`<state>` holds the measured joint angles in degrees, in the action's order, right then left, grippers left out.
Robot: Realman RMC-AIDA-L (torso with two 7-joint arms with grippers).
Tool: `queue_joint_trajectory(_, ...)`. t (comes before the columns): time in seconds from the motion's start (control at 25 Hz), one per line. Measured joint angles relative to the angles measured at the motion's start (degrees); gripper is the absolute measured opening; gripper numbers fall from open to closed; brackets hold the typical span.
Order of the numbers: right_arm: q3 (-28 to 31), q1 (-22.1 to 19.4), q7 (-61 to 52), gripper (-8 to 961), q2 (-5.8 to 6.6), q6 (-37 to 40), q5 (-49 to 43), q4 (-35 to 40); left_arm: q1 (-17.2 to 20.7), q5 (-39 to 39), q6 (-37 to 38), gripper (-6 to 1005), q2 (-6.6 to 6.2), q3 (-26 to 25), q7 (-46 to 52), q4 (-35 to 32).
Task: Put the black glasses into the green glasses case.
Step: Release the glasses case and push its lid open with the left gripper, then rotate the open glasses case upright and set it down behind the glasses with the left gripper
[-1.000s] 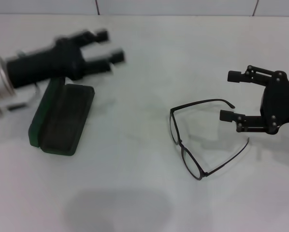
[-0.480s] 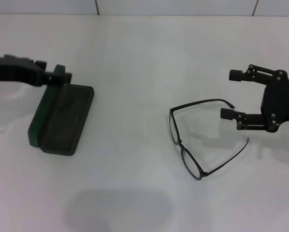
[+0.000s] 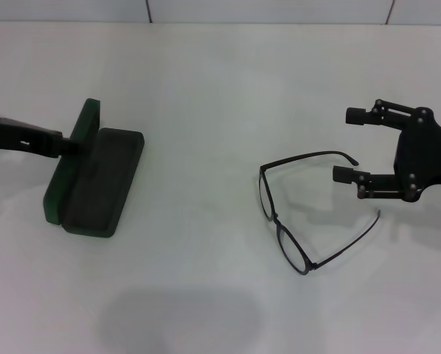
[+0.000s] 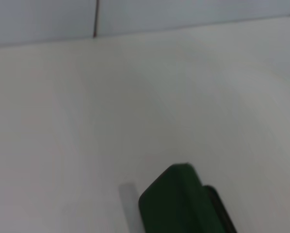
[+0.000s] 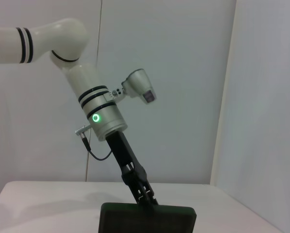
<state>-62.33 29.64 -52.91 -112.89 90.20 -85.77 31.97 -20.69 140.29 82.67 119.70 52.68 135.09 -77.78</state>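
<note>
Green glasses case [image 3: 94,182] lies open on white surface [image 3: 206,110]. Left end effector [image 3: 58,144] at case's raised lid, grip state unclear. Black glasses [image 3: 309,210] well apart from case, unfolded. Right end effector [image 3: 351,145] open, just beside glasses' temple.

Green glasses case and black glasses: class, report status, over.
Left end effector at the lid of the open green glasses case. Right end effector open, beside the black glasses, which lie unfolded on the table. Path clear.
</note>
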Motion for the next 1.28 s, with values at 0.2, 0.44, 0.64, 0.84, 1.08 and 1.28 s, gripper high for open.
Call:
queue_joint_trajectory(0.2,0.0,0.0,0.0,829,0.03,0.0,-0.1,0.0,-1.5,4.9,-0.5,593,0.09,2.4,4.6,0.5)
queue_joint_trajectory(0.44,0.0,-0.3,0.0,829,0.19,0.0,-0.1,0.0,-2.0,5.6,-1.1,376,0.01,5.1,6.1,-0.5)
queue_joint_trajectory(0.64,0.0,-0.4,0.0,829,0.37,0.4,-0.5,0.0,-2.8,5.6,-1.3,281,-0.02,5.6,5.4,-2.2)
queue_joint_trajectory(0.84,0.0,-0.2,0.5,829,0.02,4.0,-5.1,0.6,-6.3,5.6,-1.8,228,-0.27,5.7,0.4,-2.6)
queue_joint_trajectory(1.08,-1.0,0.1,0.7,830,-2.12,6.8,-9.7,1.9,-14.4,5.1,-3.1,211,-0.19,7.0,-12.2,0.2)
queue_joint_trajectory(1.28,-3.6,-0.2,0.8,830,-2.76,6.6,-10.2,1.4,-22.4,6.7,-11.2,237,-0.17,20.5,-20.9,8.0)
